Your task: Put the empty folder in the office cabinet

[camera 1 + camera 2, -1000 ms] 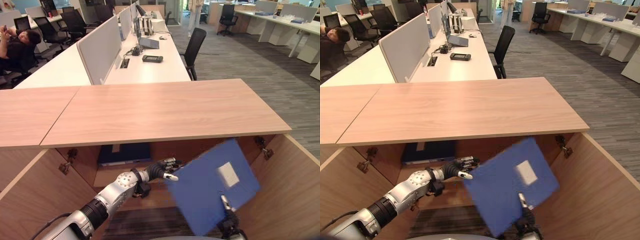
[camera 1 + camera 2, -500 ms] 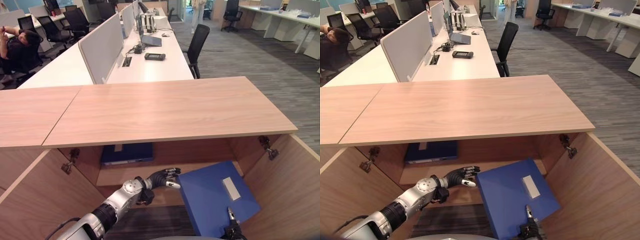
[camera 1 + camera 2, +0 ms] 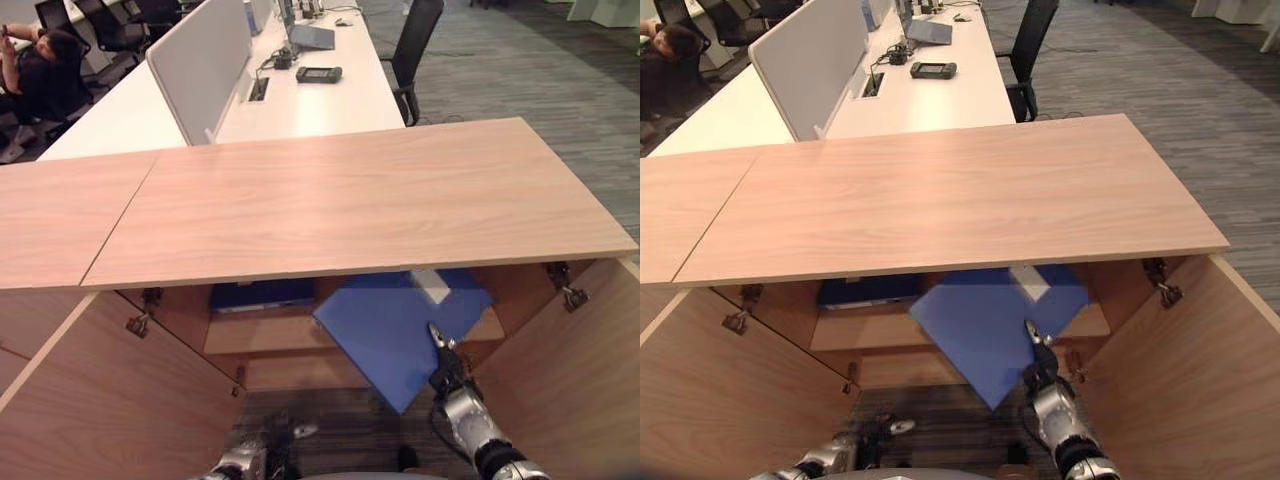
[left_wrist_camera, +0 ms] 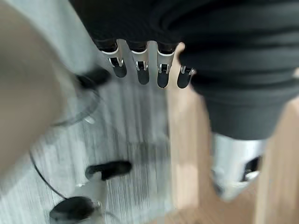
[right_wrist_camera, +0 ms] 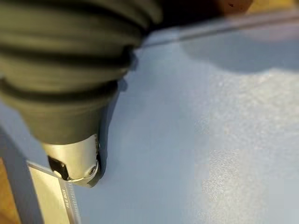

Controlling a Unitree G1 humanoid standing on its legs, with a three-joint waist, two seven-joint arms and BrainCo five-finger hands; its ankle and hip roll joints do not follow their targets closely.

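A: An open office, grey carpet (image 3: 560, 90), and a long white desk (image 3: 300, 120) behind a low wooden cabinet (image 3: 350, 200) with both doors swung wide.

B: Where is the folder (image 3: 400, 330)?

A: Blue, tilted, its far end under the cabinet top and over the shelf (image 3: 260, 335); its near corner hangs out over the carpet. A white label (image 3: 432, 287) shows near the far edge.

B: What holds it?

A: The right hand (image 3: 447, 372), at the near edge, thumb pressed on the cover; its wrist view shows the thumb on blue board (image 5: 196, 116).

B: And the other hand?

A: The left hand (image 4: 149, 70) is lowered in front of the cabinet, fingers loosely straight, holding nothing.

B: Anything else inside?

A: A dark blue binder (image 3: 262, 295) lies flat at the back left of the shelf.
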